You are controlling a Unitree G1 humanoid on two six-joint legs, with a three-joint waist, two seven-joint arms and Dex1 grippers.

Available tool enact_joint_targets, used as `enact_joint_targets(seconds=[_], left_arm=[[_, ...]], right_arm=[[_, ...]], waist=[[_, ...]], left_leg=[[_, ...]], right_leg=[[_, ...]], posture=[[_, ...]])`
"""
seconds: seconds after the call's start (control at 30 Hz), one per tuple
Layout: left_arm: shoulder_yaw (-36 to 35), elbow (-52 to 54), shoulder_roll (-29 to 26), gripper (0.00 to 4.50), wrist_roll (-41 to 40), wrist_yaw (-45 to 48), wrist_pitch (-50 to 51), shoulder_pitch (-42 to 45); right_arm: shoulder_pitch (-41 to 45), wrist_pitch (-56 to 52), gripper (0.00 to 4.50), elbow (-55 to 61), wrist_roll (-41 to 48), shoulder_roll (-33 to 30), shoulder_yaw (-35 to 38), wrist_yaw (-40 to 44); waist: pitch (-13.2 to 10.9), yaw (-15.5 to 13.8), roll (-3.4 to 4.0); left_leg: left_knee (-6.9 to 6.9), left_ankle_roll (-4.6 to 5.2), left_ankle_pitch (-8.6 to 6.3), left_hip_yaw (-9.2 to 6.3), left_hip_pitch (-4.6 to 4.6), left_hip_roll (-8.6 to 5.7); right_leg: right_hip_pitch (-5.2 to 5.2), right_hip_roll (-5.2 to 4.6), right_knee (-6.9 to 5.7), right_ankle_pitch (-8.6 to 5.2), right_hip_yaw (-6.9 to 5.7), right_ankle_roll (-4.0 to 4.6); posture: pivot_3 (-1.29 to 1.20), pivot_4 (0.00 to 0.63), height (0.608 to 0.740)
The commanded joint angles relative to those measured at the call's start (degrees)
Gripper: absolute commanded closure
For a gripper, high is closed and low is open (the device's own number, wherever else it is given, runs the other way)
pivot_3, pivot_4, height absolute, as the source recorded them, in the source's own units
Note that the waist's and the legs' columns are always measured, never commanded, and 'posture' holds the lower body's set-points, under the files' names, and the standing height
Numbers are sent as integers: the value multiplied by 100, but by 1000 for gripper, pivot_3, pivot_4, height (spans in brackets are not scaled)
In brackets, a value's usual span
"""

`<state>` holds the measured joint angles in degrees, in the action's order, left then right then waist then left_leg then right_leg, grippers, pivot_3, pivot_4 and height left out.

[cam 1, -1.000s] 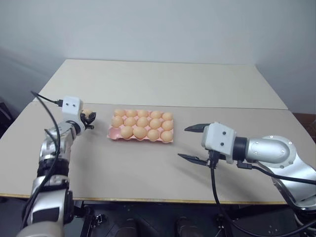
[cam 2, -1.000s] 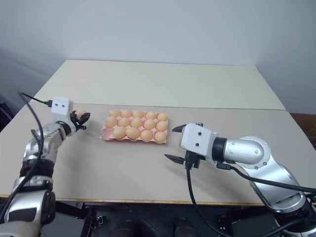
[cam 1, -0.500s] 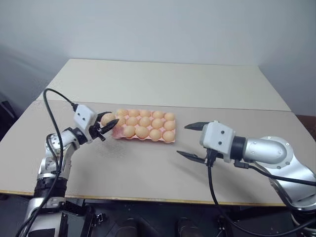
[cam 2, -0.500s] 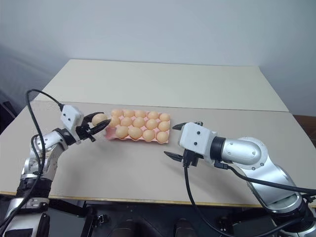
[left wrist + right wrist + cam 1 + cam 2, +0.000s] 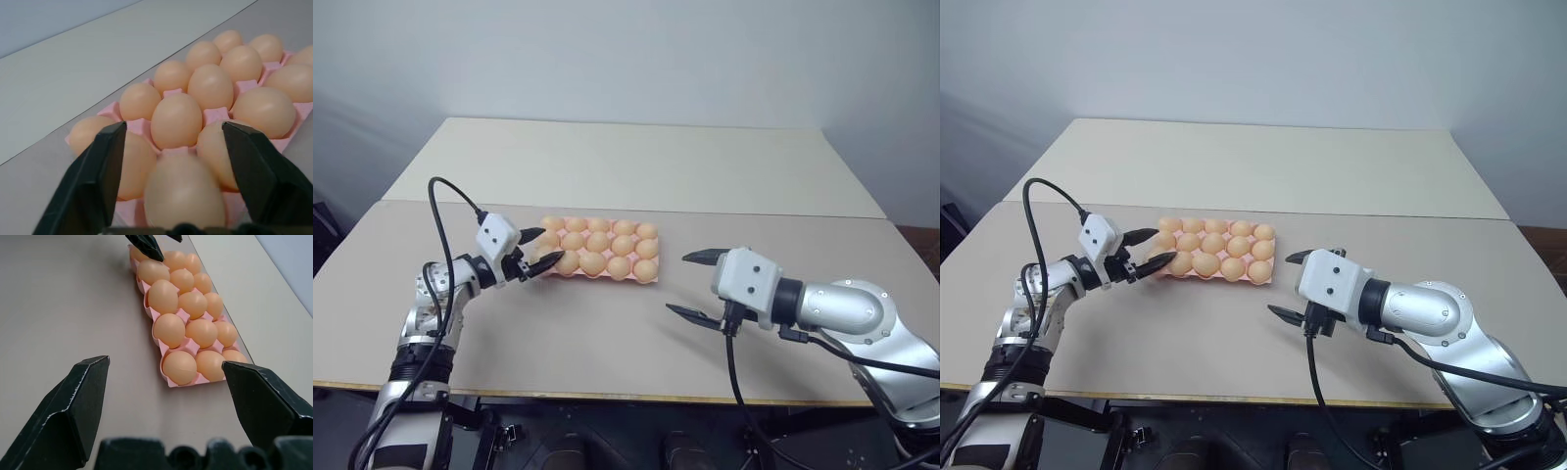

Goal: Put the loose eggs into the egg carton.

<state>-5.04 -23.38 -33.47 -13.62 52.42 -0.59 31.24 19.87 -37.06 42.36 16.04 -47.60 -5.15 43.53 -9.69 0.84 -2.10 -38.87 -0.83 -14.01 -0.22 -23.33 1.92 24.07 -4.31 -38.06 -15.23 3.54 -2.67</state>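
Left gripper (image 5: 540, 247) fingers spread around the egg (image 5: 183, 193) at the egg carton's (image 5: 651, 278) nine-o'clock end. Right gripper (image 5: 695, 285) fingers gape, empty.

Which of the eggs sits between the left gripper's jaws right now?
The egg in the near-left corner cup of the egg carton; the left gripper straddles it with open jaws, while the other eggs lie beyond.

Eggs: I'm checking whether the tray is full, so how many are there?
15, all in the pink carton, three rows of five; the corner egg lies between the left gripper's open fingers.
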Motion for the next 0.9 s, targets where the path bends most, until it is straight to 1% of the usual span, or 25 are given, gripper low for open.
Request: enact_joint_targets(seconds=[0.03,0.27,0.4,0.5,0.63,0.77,0.9], left_arm=[[-64,257,-12,12,-42,-37,-22,10],[-230,623,-40,12,-289,40,14,-194],[-491,986,-269,12,-476,16,162,-394],[-871,1450,-648,12,-864,271,516,-780],[-1242,2066,-1304,12,-1049,770,669,-1715],[-1844,2751,-1713,12,-1452,1069,1002,-2574],[-2186,3288,-1970,12,-1601,1247,1249,-3171]], right_arm=[[56,4,204,197,69,-45,234,-12],[88,51,204,147,69,-41,213,30],[81,58,204,154,61,-48,217,32],[68,34,204,187,78,-73,266,38],[-39,53,204,210,168,-163,457,120],[-493,245,204,182,574,-464,1144,635],[-850,407,204,47,1007,-697,1788,1166]], waist=[[0,-1,0],[0,15,0],[0,21,0],[0,55,0],[-1,103,2],[-1,44,2],[-1,-11,2]], left_leg=[[0,0,0,0,0,0],[1,0,0,0,-1,1],[0,0,0,0,1,1],[2,0,0,0,0,3],[6,0,0,2,2,4],[6,0,-1,2,6,5],[6,1,-1,2,9,6]], right_leg=[[0,0,0,0,0,0],[1,0,0,0,0,0],[0,0,-1,0,0,0],[4,1,0,0,1,0],[5,0,2,0,5,0],[-4,-4,4,-1,0,-1],[-6,-2,5,-1,-1,-1]], posture=[[0,150,740],[0,150,740],[0,150,740],[0,150,740],[0,150,740],[0,150,740],[0,150,740]])
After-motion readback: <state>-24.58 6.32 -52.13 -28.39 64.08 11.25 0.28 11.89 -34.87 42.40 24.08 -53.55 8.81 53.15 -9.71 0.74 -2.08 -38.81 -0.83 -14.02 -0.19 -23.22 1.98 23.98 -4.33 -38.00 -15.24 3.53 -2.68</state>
